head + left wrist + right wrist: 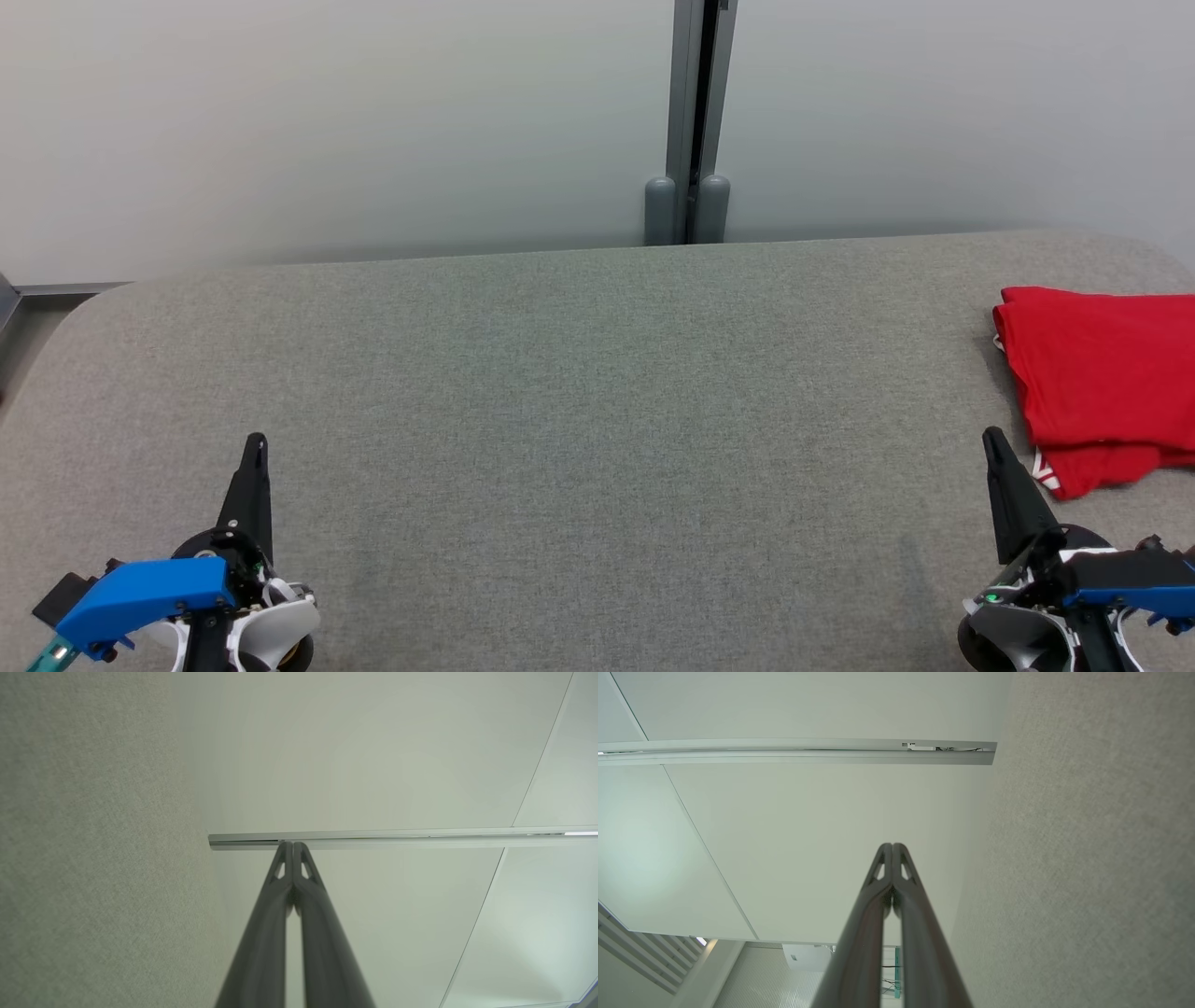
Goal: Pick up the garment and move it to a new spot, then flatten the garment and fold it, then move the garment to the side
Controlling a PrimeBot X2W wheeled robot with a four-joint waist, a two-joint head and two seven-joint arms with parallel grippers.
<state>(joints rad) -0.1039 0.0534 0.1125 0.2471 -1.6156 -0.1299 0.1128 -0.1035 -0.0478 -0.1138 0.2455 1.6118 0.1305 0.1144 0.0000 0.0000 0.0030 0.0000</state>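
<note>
The left hand (254,444) is clenched. In the left wrist view its two long dark fingers (261,952) lie pressed together right up to the tips, with nothing between them. In the head view it sits at the lower left, pointing away from the robot over the grey fabric-covered surface (597,373), with a blue housing (140,597) on the wrist behind it. The right hand (991,437) is clenched in the same way: in the right wrist view its fingers (924,952) meet at the tips and hold nothing. It sits at the lower right of the head view, likewise pointing away from the robot.

The garment (1102,373), bright red, lies on the surface at the robot's right. It is folded into a flat, roughly rectangular stack, and the edge of the head view cuts off its right part. A bit of white trim shows at its near left corner. The right hand's tip is just beside that corner, with a narrow strip of grey surface showing between them. The left hand is well apart from the garment, across the width of the surface.

The surface has rounded far corners. Behind it stands a pale wall (327,121) of smooth panels, joined by a grey upright post (695,112) with two rounded caps at its foot. In each wrist view the surface takes one side and the wall the other, with the post running out from the surface's edge.
</note>
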